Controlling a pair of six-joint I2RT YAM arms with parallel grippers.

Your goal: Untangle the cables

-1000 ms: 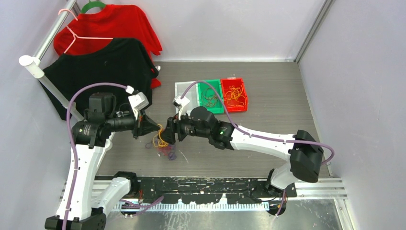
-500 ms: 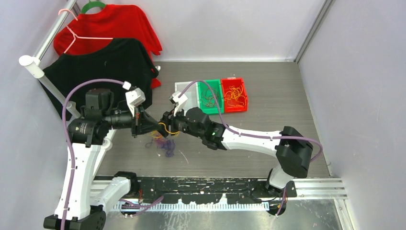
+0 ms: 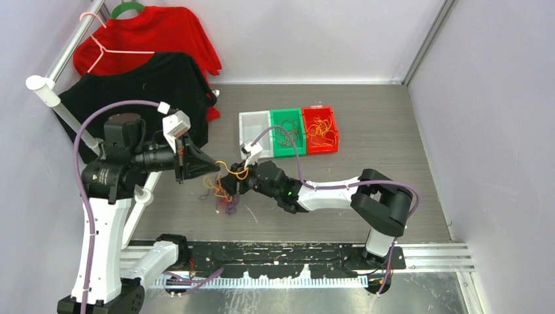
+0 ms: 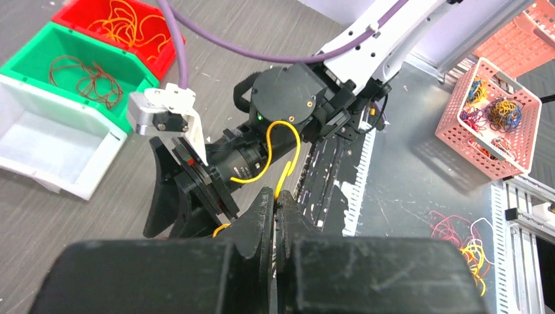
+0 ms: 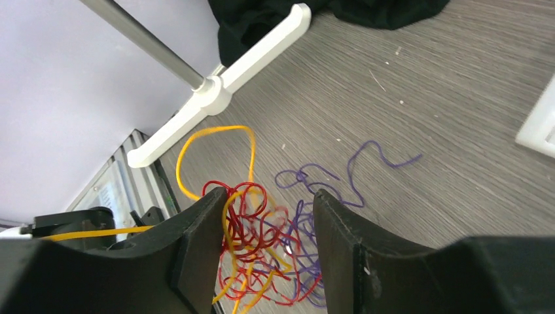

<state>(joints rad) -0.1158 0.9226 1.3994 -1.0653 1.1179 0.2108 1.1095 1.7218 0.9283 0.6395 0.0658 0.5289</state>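
Over the grey surface [image 3: 366, 118] the left tool [image 4: 275, 195] is pinched closed on one orange cable [image 4: 299, 145]. The right tool [image 5: 267, 204] stands wide apart, gripping nothing, above the cables [image 5: 249, 229], a red, orange and purple tangle bunched between the two tools.

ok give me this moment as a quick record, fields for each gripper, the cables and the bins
left gripper: shut on an orange cable, held above the table
right gripper: open, fingers either side of the tangle
tangle: red, orange and purple cables knotted together, under both grippers
purple cable: one end trails free across the table
white bin: looks empty
green bin: dark red-brown cables inside
red bin: orange cables inside
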